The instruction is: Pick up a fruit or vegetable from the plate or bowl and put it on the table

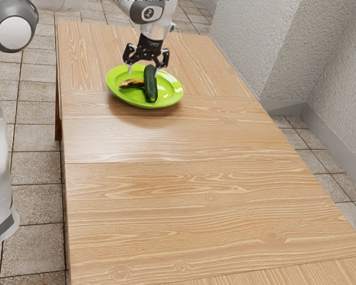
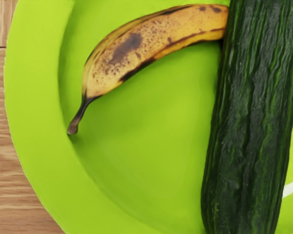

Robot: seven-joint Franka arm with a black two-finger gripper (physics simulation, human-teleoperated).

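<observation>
In the exterior view, the gripper (image 1: 143, 70) hangs over the far part of a round green plate (image 1: 111, 85), its two fingers spread wide, one toward the exterior view's left and one toward its right, with the far end of a cucumber (image 1: 151, 86) between them and a gap showing on the left side. The cucumber and a banana (image 1: 132, 84), the fruit and vegetable of the task, are both on the plate. The cucumber is dark green and ridged, and runs from the far side of the plate toward the near side. The banana lies to its left, curved, with its stem pointing to the exterior view's left and its other end up against the cucumber's side. In the wrist view, the banana's yellow skin has brown patches and dark streaks, and the stem's dark tip is by the inner edge of the plate's broad rim. The plate sits at the far end of the wooden surface (image 1: 184, 178), nearer its left edge than its right, and casts a soft shadow on the wood. Tiled floor (image 1: 38, 169) lies to the left, and a rough pale wall (image 1: 243, 47) stands at the far right.
</observation>
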